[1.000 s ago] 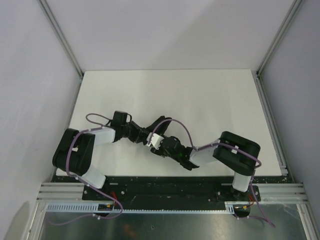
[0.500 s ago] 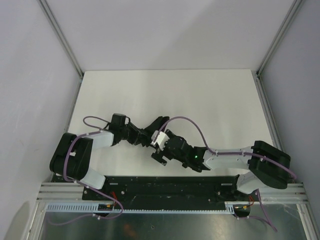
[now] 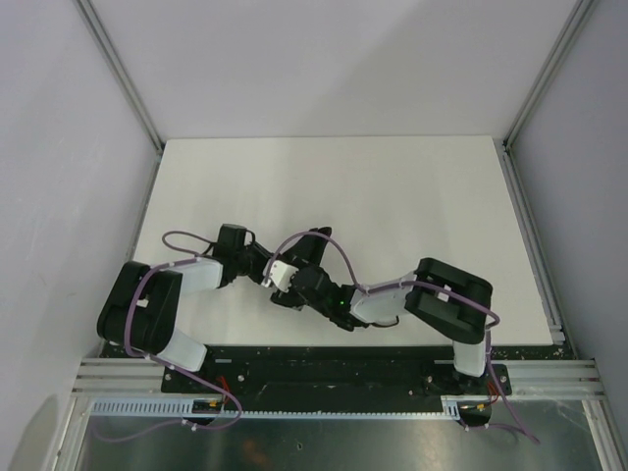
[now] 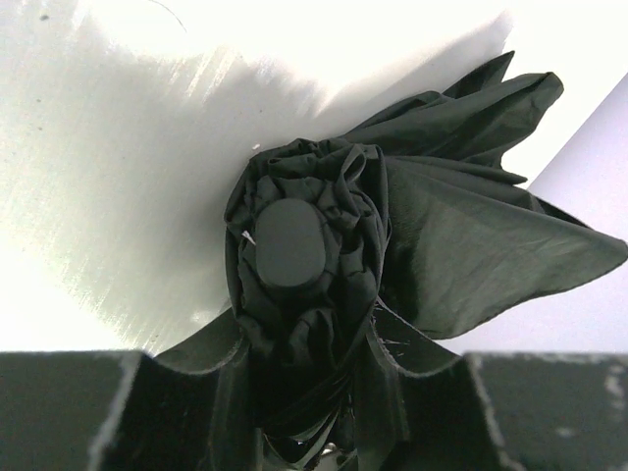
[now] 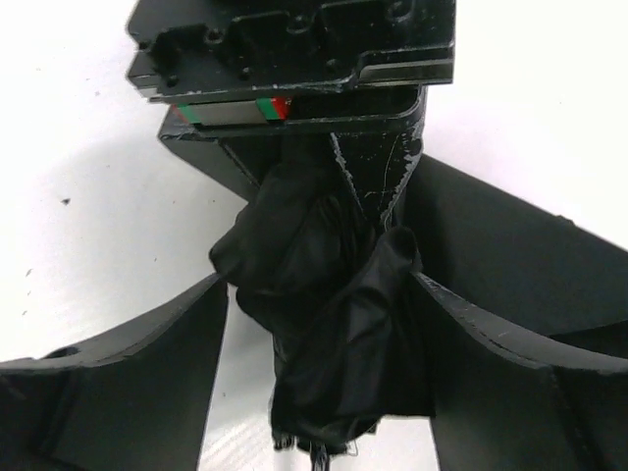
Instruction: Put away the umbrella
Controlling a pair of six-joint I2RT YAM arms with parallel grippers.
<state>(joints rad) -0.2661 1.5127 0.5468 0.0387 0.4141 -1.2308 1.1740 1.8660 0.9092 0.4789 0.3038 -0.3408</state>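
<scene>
umbrella (image 4: 412,226) sits over the near middle of the table (image 3: 392,186), sandwiched between the two wrists, which come at it from opposite sides; can't tell whether it rests on the surface or is held just off it

left gripper (image 4: 304,392) is clamped partway closed round the collapsed bundle, fabric squeezed between both fingers; its camera looks straight down the axis at the round end cap (image 4: 287,242); my read is that it's acting as the vice, holding the shaft fixed so the other arm has something to work against

right gripper (image 5: 319,265) is spread wide and holds nothing; fingers straddle a crumpled wad of canopy, with white table showing between the left-hand finger and the cloth; the left gripper's body fills the top of that view, so the two tools are nearly nose to nose; looks placed to close on the loose cloth right beside the existing grip

canopy is not tidy yet; loose panels (image 4: 491,245) flare out to one side of the cap, pleats bunched rather than wrapped; no strap or sleeve visible

risk as I see it: little room between the tools, and thin fabric could slip out of a pinch or snag a rib
</scene>
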